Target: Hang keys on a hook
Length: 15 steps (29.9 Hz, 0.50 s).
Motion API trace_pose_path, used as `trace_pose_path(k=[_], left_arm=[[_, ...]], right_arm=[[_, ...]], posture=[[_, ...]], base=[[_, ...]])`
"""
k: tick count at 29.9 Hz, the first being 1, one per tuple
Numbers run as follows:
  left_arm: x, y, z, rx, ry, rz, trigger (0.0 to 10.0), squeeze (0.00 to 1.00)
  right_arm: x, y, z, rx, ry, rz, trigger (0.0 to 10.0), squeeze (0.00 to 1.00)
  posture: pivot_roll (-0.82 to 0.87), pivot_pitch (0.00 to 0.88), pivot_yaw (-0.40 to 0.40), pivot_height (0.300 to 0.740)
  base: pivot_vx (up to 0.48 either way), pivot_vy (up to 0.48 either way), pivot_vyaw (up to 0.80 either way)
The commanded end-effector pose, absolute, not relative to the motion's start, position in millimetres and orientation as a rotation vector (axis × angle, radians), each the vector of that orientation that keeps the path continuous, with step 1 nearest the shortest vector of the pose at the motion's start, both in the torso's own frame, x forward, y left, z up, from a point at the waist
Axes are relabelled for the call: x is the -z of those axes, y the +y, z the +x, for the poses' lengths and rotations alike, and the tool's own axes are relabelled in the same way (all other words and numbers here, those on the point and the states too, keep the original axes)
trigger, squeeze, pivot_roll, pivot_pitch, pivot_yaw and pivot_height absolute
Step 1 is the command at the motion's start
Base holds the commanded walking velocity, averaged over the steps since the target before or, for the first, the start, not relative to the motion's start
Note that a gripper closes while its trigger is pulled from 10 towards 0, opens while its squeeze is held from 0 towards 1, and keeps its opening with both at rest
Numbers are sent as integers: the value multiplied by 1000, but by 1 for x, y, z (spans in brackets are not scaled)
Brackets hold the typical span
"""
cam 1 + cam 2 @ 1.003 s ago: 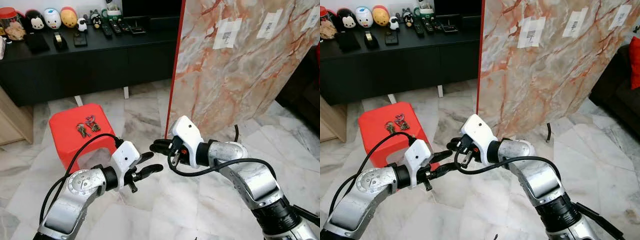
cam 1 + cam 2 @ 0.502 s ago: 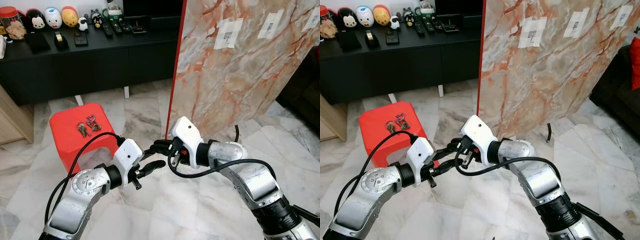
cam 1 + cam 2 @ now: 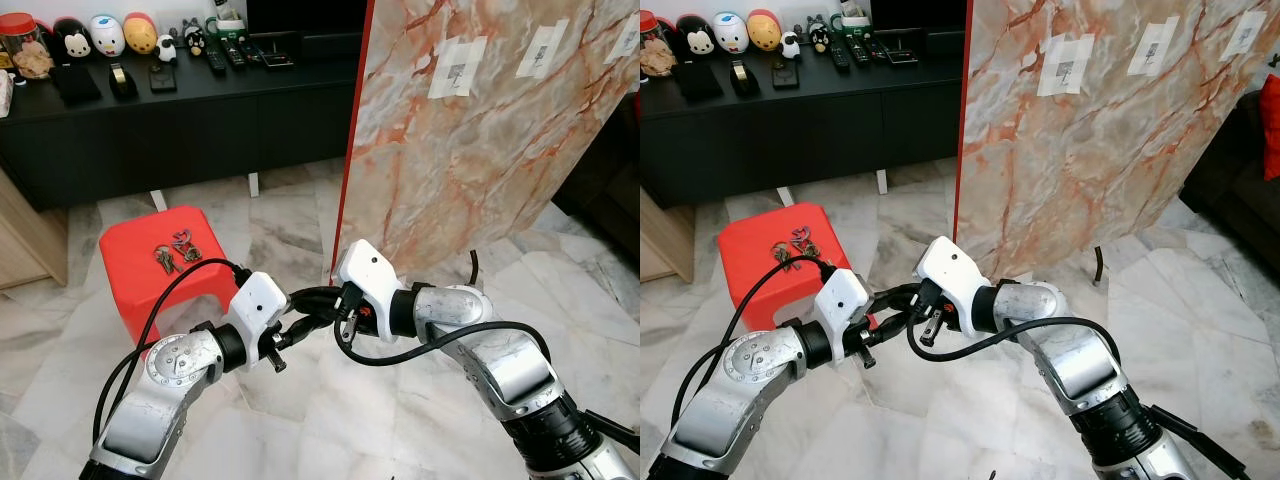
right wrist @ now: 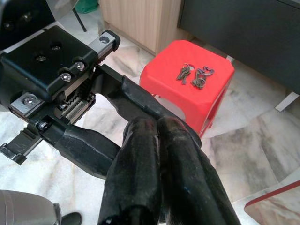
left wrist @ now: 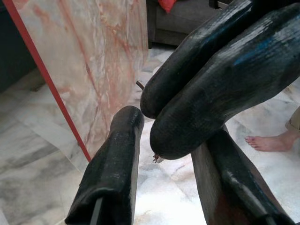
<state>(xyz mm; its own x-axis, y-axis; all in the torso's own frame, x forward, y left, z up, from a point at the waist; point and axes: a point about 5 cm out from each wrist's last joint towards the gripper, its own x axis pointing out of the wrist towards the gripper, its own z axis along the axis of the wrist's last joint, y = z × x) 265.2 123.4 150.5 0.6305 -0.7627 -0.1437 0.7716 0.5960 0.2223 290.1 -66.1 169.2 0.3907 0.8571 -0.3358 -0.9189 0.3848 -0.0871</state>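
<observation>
Two small bunches of keys point(image 3: 175, 252) lie on a red plastic stool point(image 3: 135, 280) to my front left, also seen as keys point(image 4: 194, 76) past the right gripper. Both arms are raised in front of me, the left just in front of the stool and the right well to its right. My right gripper point(image 3: 305, 298) is shut, its two black fingers pressed together with nothing between them. My left gripper point(image 3: 312, 305) is open, and its fingers point(image 5: 115, 164) straddle the right gripper's shut fingers point(image 4: 140, 154). Neither gripper touches the keys.
A tall marble-patterned panel point(image 3: 480, 130) with a red edge and paper tags stands upright just behind the grippers. A long black cabinet point(image 3: 180, 110) with toys and remotes runs along the back. A person's bare foot point(image 5: 272, 140) rests on the marble floor.
The left gripper has moved only slightly beside the right gripper, and its fingers now straddle the right fingers. The right gripper has shifted slightly left. The keys have not moved.
</observation>
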Motion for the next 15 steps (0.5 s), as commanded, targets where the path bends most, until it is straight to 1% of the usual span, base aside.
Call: trace_pose_path(k=[1, 2, 3, 4, 6, 7, 9, 15], left_arm=[[-149, 122, 264, 900, 37, 273, 235, 0], [-149, 122, 264, 903, 39, 272, 0, 0], [-149, 122, 264, 903, 39, 272, 0, 0], [-148, 122, 263, 913, 49, 275, 1569, 0], [-147, 122, 262, 922, 59, 281, 1569, 0], [-141, 123, 259, 946, 96, 313, 10000, 0], [-134, 124, 255, 968, 133, 345, 10000, 0], [-135, 127, 257, 932, 121, 338, 10000, 0]], right_arm=[[-169, -66, 289, -1153, 249, -288, 0, 0], [-169, -66, 289, -1152, 249, -289, 0, 0], [-169, -66, 289, -1152, 249, -289, 0, 0], [-169, -66, 289, -1151, 248, -289, 0, 0], [-169, -66, 289, -1150, 248, -290, 0, 0], [-169, -67, 290, -1142, 246, -293, 0, 0], [-171, -68, 293, -1128, 243, -294, 0, 0], [-171, -69, 294, -1121, 241, -295, 0, 0]], posture=[[134, 136, -127, 740], [136, 135, -127, 740], [136, 135, -127, 740], [135, 136, -126, 740], [135, 136, -126, 740], [138, 135, -126, 740], [136, 136, -125, 740], [138, 137, -127, 740]], base=[[0, 0, 0], [0, 0, 0], [0, 0, 0], [0, 0, 0], [0, 0, 0], [0, 0, 0], [0, 0, 0], [0, 0, 0]])
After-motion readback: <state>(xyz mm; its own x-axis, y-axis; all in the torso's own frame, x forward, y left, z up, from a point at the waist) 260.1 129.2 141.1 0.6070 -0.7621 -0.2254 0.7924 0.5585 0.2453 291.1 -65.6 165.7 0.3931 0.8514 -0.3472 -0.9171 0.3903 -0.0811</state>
